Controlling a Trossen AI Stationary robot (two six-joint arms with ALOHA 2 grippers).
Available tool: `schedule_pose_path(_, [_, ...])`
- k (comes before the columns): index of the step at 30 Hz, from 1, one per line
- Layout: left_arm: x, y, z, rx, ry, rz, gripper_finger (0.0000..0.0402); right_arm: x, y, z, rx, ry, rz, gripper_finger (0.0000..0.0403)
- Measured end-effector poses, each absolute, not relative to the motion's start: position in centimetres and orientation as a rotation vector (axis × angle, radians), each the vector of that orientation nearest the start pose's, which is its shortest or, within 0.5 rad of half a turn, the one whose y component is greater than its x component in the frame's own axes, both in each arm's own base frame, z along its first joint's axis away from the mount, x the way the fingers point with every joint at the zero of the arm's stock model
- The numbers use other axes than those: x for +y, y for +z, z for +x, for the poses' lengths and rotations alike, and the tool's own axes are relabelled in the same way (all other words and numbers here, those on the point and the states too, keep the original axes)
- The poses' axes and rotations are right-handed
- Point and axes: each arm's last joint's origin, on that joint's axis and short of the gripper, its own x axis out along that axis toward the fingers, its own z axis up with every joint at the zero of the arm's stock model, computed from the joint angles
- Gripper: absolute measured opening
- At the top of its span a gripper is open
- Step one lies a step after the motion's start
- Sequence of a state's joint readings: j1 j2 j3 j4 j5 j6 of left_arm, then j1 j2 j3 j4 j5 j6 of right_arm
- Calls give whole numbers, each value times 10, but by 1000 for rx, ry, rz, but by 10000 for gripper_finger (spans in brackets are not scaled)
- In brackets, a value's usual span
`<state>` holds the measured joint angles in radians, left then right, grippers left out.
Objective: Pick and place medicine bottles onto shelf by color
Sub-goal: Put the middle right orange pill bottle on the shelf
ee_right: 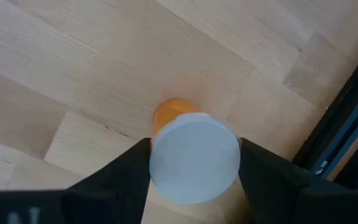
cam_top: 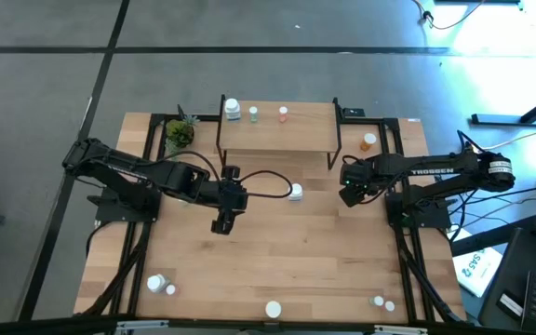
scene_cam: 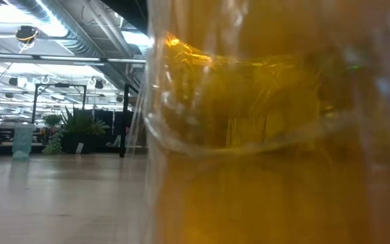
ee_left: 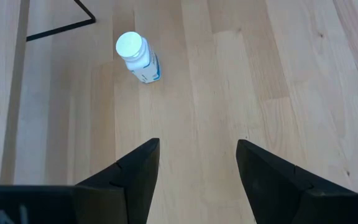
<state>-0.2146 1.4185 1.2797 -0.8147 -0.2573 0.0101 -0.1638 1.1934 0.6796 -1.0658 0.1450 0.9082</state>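
The right gripper has its jaws part open near an orange bottle (white cap up, orange body below), standing upright on the table, just off the right end of the shelf. In front of the shelf the left gripper hangs with jaws open and empty; a white bottle stands on the table ahead of it, apart from the fingers. Three bottles stand on the shelf.
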Motion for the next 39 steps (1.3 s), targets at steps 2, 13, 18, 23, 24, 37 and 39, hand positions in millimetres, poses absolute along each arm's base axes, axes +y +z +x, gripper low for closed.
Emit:
schedule_pose_path(2, [-54, 312, 281, 928, 34, 232, 207, -31, 184, 162, 1355, -941, 712, 223])
schedule_pose_path(13, [-54, 312, 281, 928, 35, 232, 207, -32, 185, 163, 1324, -958, 688, 220])
schedule_pose_path(18, [-54, 312, 281, 928, 35, 232, 207, -33, 185, 165, 1307, -951, 692, 220])
schedule_pose_path(23, [-54, 312, 281, 928, 34, 232, 207, -33, 185, 168, 1279, -942, 698, 220])
schedule_pose_path(24, [-54, 312, 281, 928, 34, 232, 207, -33, 185, 168, 1275, -945, 695, 220])
schedule_pose_path(37, [-51, 313, 283, 908, 89, 179, 207, -29, 186, 171, 1258, -929, 666, 220])
schedule_pose_path(39, [-51, 313, 283, 908, 94, 173, 207, -26, 189, 173, 1249, -912, 660, 220])
